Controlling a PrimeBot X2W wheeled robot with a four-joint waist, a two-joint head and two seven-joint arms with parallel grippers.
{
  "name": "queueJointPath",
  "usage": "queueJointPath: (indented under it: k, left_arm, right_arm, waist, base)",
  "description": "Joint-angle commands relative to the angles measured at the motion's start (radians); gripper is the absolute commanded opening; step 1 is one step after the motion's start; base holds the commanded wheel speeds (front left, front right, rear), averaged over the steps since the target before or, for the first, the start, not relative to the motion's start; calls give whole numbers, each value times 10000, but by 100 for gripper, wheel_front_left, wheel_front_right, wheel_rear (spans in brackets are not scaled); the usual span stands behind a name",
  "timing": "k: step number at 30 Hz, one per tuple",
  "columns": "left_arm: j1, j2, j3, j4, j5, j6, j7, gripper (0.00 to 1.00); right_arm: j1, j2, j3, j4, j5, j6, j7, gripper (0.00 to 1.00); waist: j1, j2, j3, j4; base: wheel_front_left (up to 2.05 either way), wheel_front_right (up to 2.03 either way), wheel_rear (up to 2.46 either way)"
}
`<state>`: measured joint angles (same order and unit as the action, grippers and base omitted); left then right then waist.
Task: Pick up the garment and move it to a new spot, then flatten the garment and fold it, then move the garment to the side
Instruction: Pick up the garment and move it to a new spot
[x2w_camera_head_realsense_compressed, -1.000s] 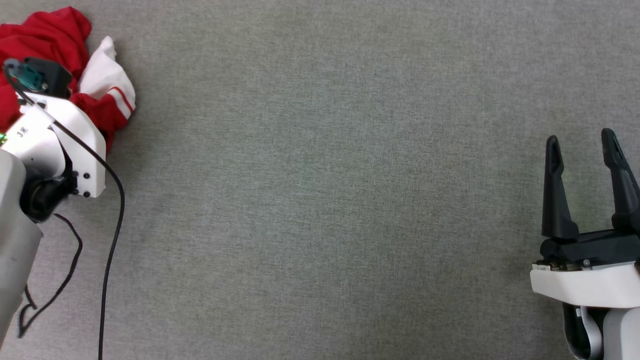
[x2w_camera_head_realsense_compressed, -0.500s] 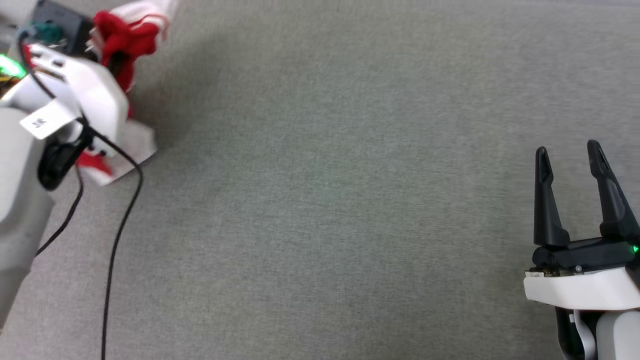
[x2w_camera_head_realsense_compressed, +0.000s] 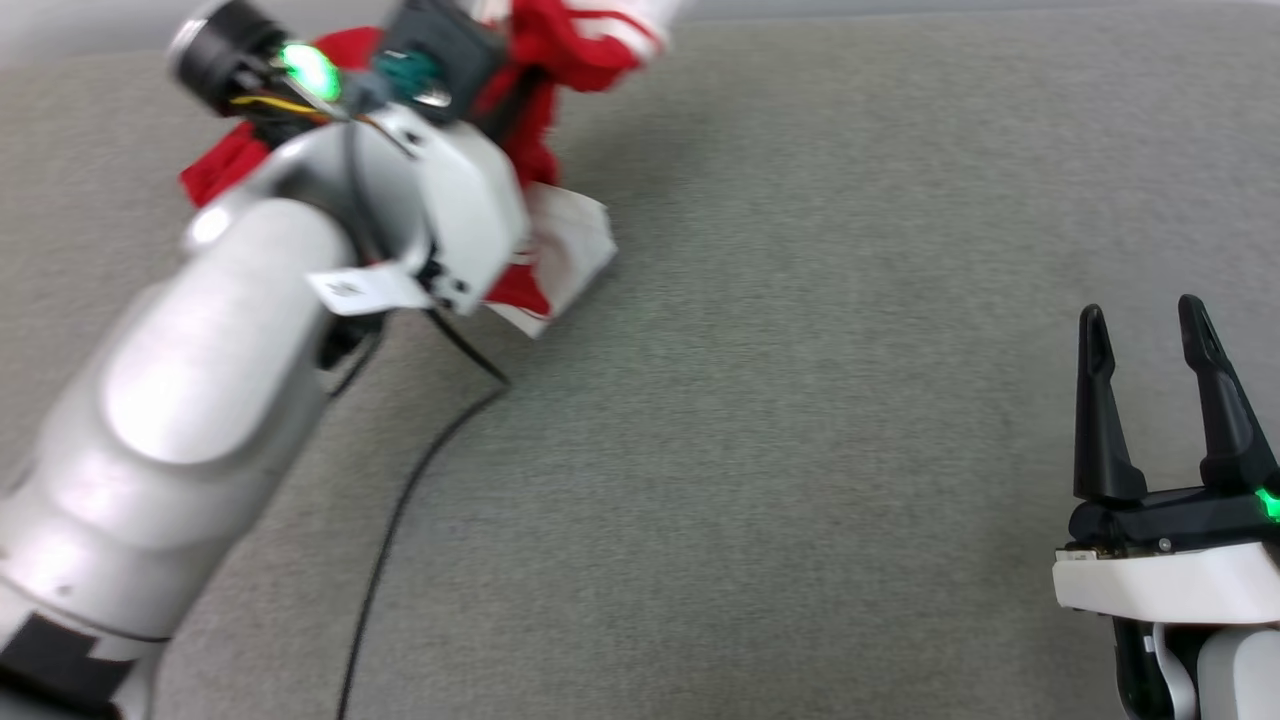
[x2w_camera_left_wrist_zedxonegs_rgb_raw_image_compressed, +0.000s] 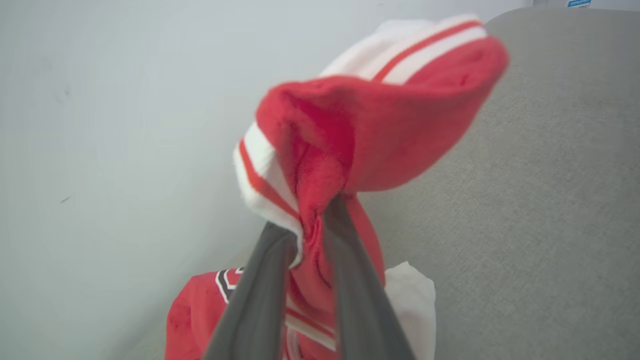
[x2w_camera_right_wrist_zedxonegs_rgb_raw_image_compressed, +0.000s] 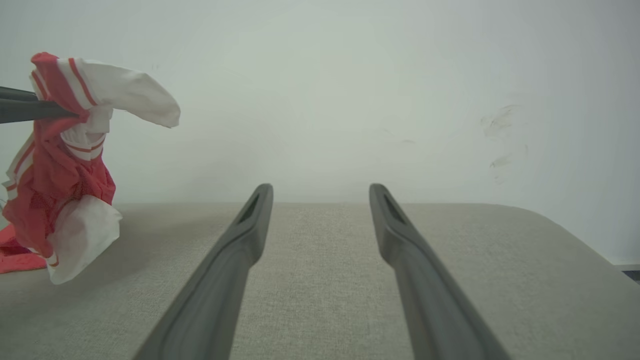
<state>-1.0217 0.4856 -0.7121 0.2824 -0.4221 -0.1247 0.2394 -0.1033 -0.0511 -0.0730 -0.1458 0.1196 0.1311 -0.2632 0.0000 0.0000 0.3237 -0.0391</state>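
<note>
left jaws clamped on garment (x2w_camera_left_wrist_zedxonegs_rgb_raw_image_compressed: 380, 120), hanging bunched over grey surface (x2w_camera_head_realsense_compressed: 800, 450) | right jaws apart, well away from garment

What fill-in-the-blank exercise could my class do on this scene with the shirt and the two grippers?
1. The shirt pinched by the left gripper is mostly ____, with white striped sleeves.
2. The right gripper holds nothing, and its jaws are ____.
3. Below the shirt lies a ____ cloth-covered surface.
Missing words: red; open; grey.
</note>
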Motion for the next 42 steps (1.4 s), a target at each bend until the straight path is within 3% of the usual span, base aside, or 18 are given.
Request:
queueJointPath:
  k: [1,12,20,27,28,29,36,42]
  left_arm:
    - [-165,-174,-143,-61,67,-18,-115,0]
    - [216,-1985,-2486,936,-67,-43,-755,0]
    - [1092,-2714,-4919,2200,-460,-43,-1055,0]
    - [1435,-3025,-5608,2956,-914,-64,-1381,0]
    - [1383,-3072,-5608,3037,-892,-64,-1544,32]
    - [1292,-3106,-5569,3114,-861,-59,-1745,100]
    - [1295,-3310,-5019,3020,-838,639,-3250,100]
    - [1786,-3003,-4356,2163,-1154,1459,-4156,100]
  right_arm:
    - [3,18,-22,25,36,-7,-24,100]
    - [-52,17,-141,72,342,-7,-24,100]
    - [-43,18,-172,149,446,-7,-24,100]
    - [-41,18,-265,242,461,-7,-24,100]
    - [-15,18,-271,269,452,-7,-24,100]
    - [7,18,-265,294,441,-7,-24,100]
    - [269,17,-301,450,296,-7,-24,100]
    - [676,15,-355,538,149,-7,-24,100]
  waist:
    - [0,0,32,-370]
    - [0,0,310,-1321]
    - [0,0,458,-1516]
    - [0,0,437,-1407]
    - [0,0,382,-1359]
    - [0,0,326,-1320]
    - [0,0,-404,-943]
    - [0,0,-1125,-498]
  base:
    - [0,0,0]
    - [0,0,0]
    - [0,0,0]
    - [0,0,0]
    - [0,0,0]
    - [0,0,0]
    - [0,0,0]
    - [0,0,0]
